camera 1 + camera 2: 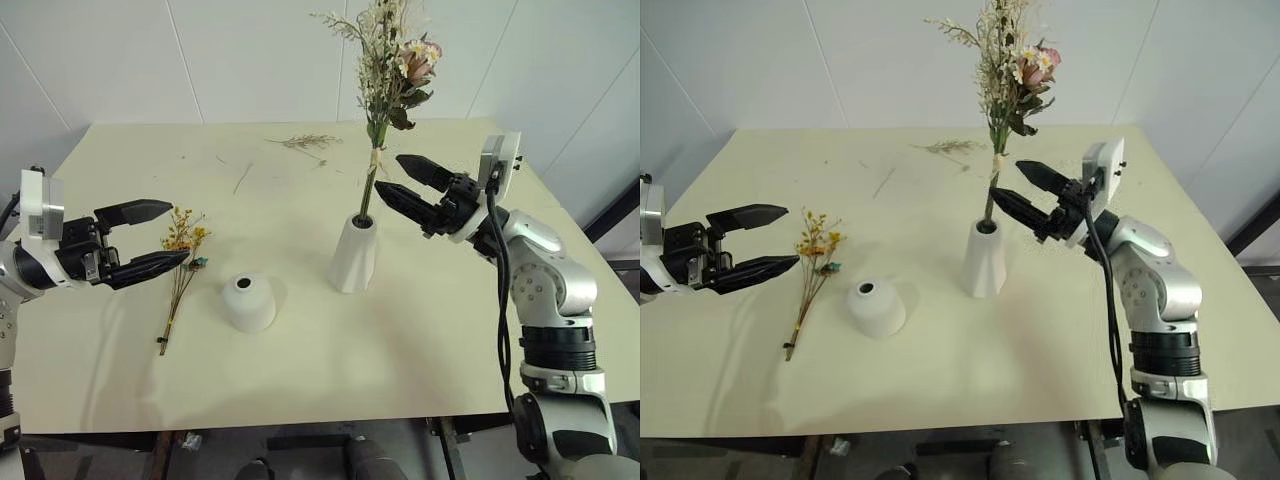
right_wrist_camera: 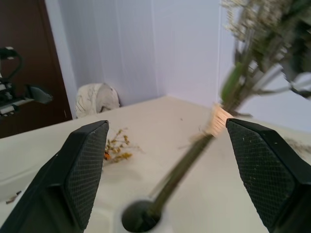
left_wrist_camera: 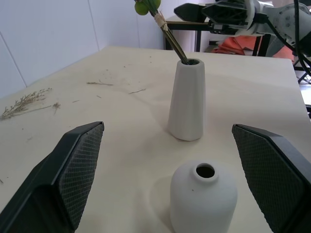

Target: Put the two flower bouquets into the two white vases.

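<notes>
**A:** On the pale tabletop (image 1: 420, 330), seen from the head cameras, what stands where?

**B:** The tall vase (image 1: 355, 255) holds the large bouquet (image 1: 395, 60), its stems leaning up out of the narrow neck. The right gripper (image 1: 400, 178) sits just beside those stems, fingers spread wide and holding nothing. The short vase (image 1: 248, 302) stands empty nearer the front edge. The small sprig (image 1: 180, 265) lies flat to its left, and the left gripper (image 1: 155, 235) hovers close by the blossoms, fingers wide and empty too. A loose twig (image 1: 305, 142) lies far back.

**A:** And from the left wrist?

**B:** Both vases line up ahead between the open fingers (image 3: 73, 170), short one nearer, its small hole facing up.

**A:** The right wrist?

**B:** It looks down onto the tall vase's mouth, with the tied stems rising between the spread fingers (image 2: 85, 165).

**A:** What could go wrong?

**B:** Three risks, in my judgement. The top-heavy bouquet leans, so a brush from the right fingers as they pull away could tip the tall vase. The sprig's stems look thin and lie flat, so a pinch might slip or crush them. The short vase's hole is small, so a drooping stem could miss it and nudge the vase.
</notes>
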You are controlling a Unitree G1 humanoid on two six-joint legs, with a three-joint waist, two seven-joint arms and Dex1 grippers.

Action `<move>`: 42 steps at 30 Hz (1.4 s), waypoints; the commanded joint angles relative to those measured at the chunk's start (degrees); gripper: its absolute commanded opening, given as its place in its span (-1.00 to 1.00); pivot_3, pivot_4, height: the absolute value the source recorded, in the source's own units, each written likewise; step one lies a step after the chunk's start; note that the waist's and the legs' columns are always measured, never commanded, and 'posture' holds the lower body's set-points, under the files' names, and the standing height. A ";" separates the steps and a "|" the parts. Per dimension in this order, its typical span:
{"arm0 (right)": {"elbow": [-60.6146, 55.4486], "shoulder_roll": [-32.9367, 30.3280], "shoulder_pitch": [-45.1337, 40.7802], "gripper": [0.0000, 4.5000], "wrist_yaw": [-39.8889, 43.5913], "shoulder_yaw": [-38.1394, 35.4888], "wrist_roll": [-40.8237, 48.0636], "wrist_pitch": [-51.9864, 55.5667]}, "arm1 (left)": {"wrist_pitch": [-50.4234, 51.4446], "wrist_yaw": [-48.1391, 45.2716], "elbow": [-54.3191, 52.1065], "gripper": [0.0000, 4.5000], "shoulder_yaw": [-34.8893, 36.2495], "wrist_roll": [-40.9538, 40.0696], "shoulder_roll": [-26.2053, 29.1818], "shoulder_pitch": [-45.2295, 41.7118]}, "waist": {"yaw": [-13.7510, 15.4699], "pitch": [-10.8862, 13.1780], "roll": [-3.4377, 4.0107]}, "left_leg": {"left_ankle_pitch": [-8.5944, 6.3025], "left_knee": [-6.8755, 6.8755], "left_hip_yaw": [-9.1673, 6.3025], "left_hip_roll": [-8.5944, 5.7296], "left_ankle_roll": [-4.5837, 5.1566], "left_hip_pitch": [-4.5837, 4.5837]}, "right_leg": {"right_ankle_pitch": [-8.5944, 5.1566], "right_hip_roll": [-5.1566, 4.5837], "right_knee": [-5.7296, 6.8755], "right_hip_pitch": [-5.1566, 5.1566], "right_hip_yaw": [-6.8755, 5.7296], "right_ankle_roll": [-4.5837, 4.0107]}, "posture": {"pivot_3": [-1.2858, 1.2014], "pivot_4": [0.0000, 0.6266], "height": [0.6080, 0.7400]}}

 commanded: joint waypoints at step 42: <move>52.58 0.05 -30.84 0.82 29.10 0.63 -8.72 6.38 | -1.10 -0.31 -0.49 1.00 1.44 -0.10 1.28 -0.20 | -0.43 0.00 0.01 | -0.02 -0.04 0.03 0.00 0.01 -0.03 | 0.00 0.01 -0.05 -0.03 -0.01 0.01 | 0.03 -0.52 1.00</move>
